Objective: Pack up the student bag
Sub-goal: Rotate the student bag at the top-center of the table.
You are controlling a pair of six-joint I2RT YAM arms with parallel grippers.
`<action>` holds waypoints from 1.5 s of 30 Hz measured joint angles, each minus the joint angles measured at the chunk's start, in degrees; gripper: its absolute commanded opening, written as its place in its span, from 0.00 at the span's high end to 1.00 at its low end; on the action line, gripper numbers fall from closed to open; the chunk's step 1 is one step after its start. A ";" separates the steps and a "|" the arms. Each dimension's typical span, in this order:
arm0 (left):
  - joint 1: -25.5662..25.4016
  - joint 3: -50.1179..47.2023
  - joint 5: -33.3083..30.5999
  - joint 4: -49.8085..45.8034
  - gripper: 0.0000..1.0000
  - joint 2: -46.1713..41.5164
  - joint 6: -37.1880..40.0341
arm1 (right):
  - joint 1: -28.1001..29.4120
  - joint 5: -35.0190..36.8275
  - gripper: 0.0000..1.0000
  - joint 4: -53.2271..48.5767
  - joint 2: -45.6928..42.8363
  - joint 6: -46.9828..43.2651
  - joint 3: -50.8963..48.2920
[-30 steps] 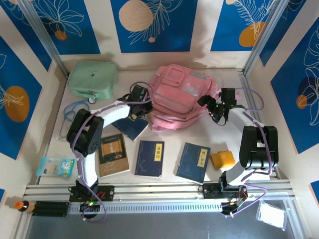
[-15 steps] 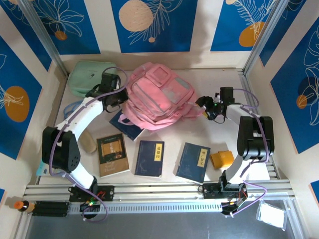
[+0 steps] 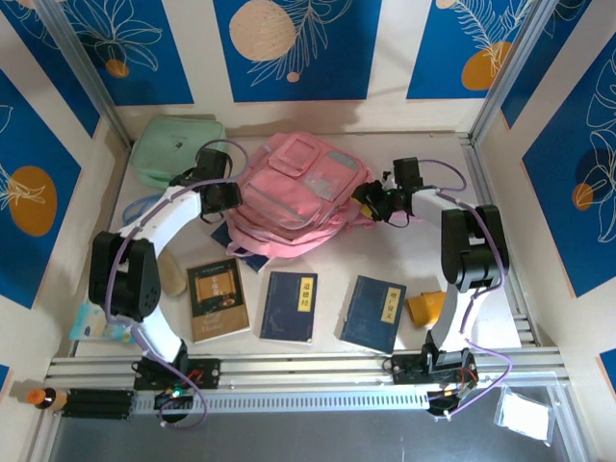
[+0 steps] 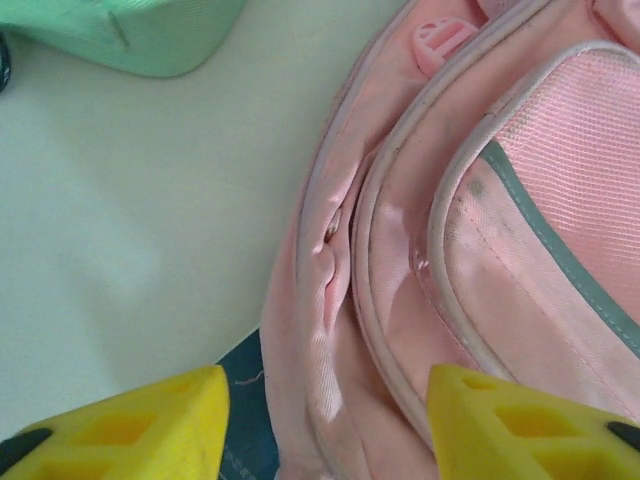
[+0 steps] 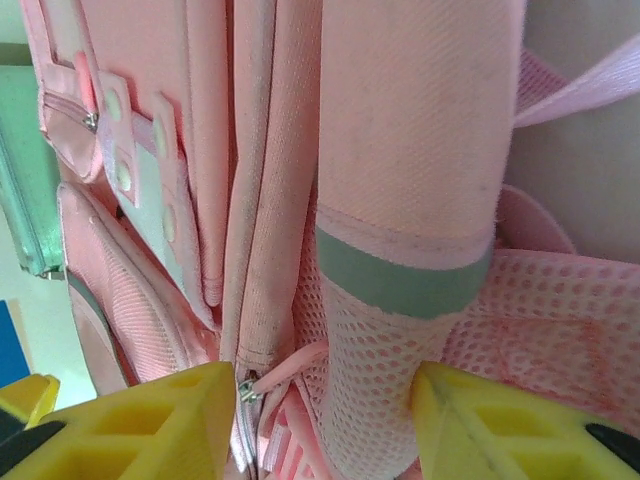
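Soft pink fabric backpack [image 3: 294,188] has swung left, 1 corner over a dark blue book [image 3: 243,253]; mint-green rectangular case [image 3: 176,149] just left of it. Left gripper [image 3: 221,197] now wide at its left seam, empty. Right gripper [image 3: 371,202] parted around its padded strap, not clamped. Risk: right pulls alone, bag slews.

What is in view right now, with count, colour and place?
student bag: 1, pink, back centre
case: 1, mint green, back left
blue books: 3, dark blue, two front, one partly under bag
brown book: 1, brown, front left
tan object: 1, tan, left of brown book
block: 1, orange-yellow, front right
cord: 1, blue, beside case
packet: 1, light blue, front left edge
left gripper: 1, yellow fingers, open at bag's left edge
right gripper: 1, yellow fingers, astride bag's right side
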 measured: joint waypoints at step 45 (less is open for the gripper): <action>-7.15 8.63 8.50 5.68 0.27 10.99 -9.40 | 3.91 3.15 1.00 13.44 -15.54 12.46 -21.33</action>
